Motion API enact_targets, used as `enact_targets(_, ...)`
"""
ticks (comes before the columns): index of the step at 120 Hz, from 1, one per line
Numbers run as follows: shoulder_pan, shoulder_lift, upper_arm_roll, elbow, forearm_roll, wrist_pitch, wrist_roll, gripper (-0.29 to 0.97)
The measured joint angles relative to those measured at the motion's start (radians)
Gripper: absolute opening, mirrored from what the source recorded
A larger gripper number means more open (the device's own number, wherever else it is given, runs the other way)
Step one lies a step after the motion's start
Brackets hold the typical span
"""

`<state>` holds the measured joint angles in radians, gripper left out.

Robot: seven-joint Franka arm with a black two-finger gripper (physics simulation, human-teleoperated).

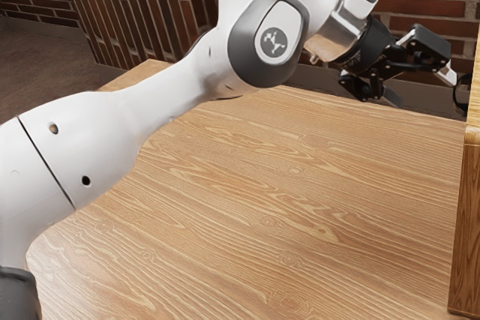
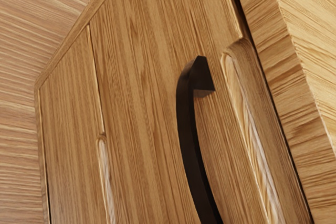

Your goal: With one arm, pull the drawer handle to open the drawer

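Observation:
The wooden drawer cabinet (image 1: 466, 222) stands at the exterior view's right edge. A black curved handle (image 1: 459, 94) juts from its face, toward the arm. My black gripper (image 1: 377, 92) hangs above the table, a short way to the exterior view's left of that handle and apart from it. Its fingers stand open with nothing between them. In the wrist view the drawer front (image 2: 142, 103) is close ahead of my hand, with the black handle (image 2: 191, 145) running across its middle. The cabinet's thick wooden edge (image 2: 299, 51) lies beside the front.
The wood-grain table (image 1: 285, 207) stretches from under the arm to the cabinet. A brick wall (image 1: 135, 13) stands behind the table. My white arm (image 1: 150, 118) crosses the exterior view's left half.

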<state>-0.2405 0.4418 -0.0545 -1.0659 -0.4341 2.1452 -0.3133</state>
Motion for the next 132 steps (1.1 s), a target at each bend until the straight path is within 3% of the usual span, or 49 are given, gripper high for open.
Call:
enact_targets(104,-0.006,0.040,0.008,-0.002,-0.008,0.061,-0.019,0.68)
enact_targets(132,-0.002,0.064,0.007,0.000,-0.048,0.091,-0.021,0.68)
